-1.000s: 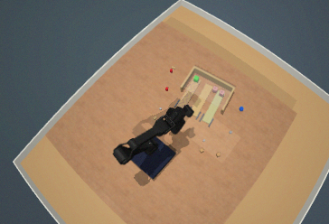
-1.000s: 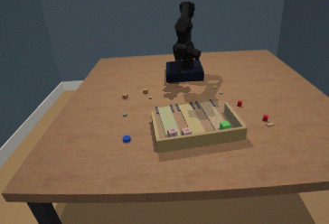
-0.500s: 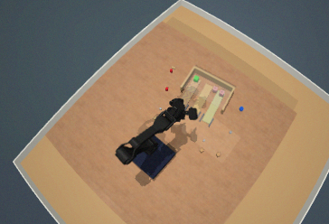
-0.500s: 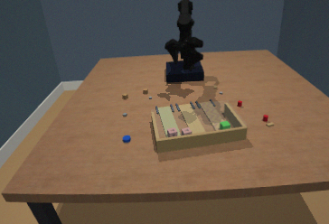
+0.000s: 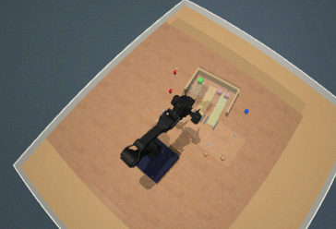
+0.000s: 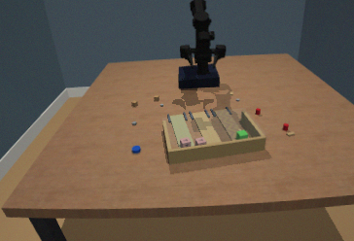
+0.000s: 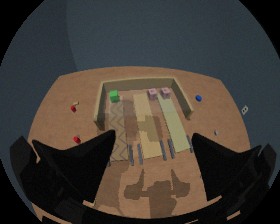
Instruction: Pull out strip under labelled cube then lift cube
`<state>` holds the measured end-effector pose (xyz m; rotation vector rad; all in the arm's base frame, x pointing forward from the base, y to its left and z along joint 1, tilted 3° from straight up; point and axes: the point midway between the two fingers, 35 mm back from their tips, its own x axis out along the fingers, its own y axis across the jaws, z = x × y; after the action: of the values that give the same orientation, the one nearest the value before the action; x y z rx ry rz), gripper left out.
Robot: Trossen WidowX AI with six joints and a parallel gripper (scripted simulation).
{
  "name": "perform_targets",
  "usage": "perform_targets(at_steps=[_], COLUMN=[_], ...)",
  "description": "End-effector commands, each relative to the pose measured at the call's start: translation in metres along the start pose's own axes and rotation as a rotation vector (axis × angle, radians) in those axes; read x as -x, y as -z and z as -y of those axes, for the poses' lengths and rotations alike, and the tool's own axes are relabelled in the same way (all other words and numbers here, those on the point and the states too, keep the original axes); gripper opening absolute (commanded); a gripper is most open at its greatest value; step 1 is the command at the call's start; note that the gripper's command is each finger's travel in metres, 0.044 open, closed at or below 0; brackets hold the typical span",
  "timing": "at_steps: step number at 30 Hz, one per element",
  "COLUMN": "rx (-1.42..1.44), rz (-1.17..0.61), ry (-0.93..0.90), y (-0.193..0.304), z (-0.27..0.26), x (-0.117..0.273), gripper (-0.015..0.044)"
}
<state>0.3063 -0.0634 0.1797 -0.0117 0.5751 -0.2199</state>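
Observation:
Two pink cubes with dark marks sit near the tray's back wall. The outer pink cube (image 5: 226,95) (image 6: 185,143) (image 7: 165,92) is at the back end of the pale green strip (image 5: 218,109) (image 6: 180,127) (image 7: 174,122). The other pink cube (image 5: 220,90) (image 6: 200,141) (image 7: 152,94) is between that strip and the tan strip (image 5: 210,92) (image 7: 142,106); its support is unclear. A green cube (image 5: 200,80) (image 6: 242,134) (image 7: 114,96) is at the back end of the zigzag strip (image 6: 228,124) (image 7: 119,131). The marks are too small to read. My gripper (image 6: 203,62) (image 7: 155,136) is open and empty, high before the tray's open front.
The tray (image 5: 219,78) (image 6: 214,153) (image 7: 141,83) has walls at its back and sides. Short dark rails (image 7: 131,155) flank the strips' front ends. Red pieces (image 6: 258,111) (image 7: 73,108) lie beyond one side, a blue disc (image 5: 246,111) (image 6: 136,149) (image 7: 198,98) beyond the other.

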Motion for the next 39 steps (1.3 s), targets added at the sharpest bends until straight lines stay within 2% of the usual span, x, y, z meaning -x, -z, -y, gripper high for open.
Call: perform_targets(at_steps=[1, 6, 9, 21, 30, 39], rx=[-0.016, -0.016, 0.008, 0.159, 0.208, 0.21], rz=[-0.002, -0.002, -0.063, -0.562, -0.912, -0.937], ry=[-0.006, -0.006, 0.006, 0.004, -0.115, -0.128], y=[0.0, 0.0, -0.004, -0.005, 0.033, 0.04], z=[-0.001, -0.001, 0.005, 0.063, 0.113, 0.116], x=[-0.001, -0.001, -0.01, -0.085, -0.134, -0.139], gripper=[0.04, 0.04, 0.0321, 0.0006, 0.0, 0.0])
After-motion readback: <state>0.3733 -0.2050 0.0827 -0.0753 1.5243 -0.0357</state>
